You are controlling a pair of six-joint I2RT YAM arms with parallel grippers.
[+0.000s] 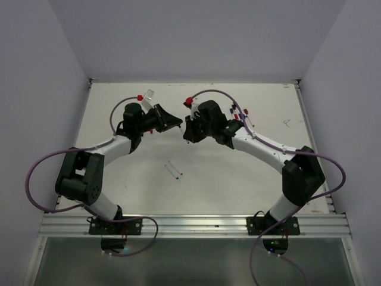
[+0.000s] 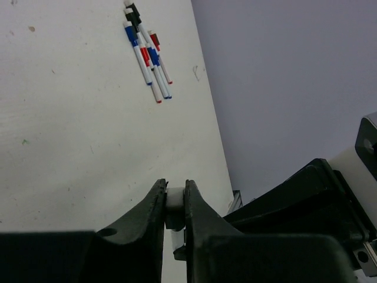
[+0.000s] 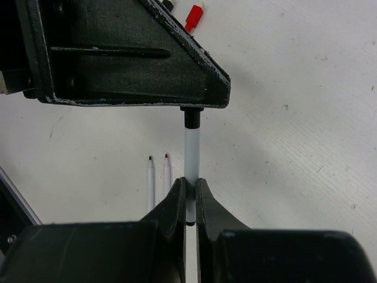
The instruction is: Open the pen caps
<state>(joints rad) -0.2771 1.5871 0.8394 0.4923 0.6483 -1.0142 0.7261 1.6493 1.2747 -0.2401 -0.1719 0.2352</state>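
1. top: left gripper [image 1: 174, 124] and right gripper [image 1: 187, 127] meet nose to nose mid-table; what they share is hidden here.
2. left wrist: left jaws are pinched on the pale end of the cap [image 2: 175, 203]; spare pens [image 2: 147, 59] lie close together.
3. right wrist: right jaws clamp the pen [image 3: 191, 150]; its black cap points straight away into the left gripper, so the pull likely runs along that axis.

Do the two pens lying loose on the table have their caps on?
No, the two loose pens on the table end in bare pointed tips with no caps.
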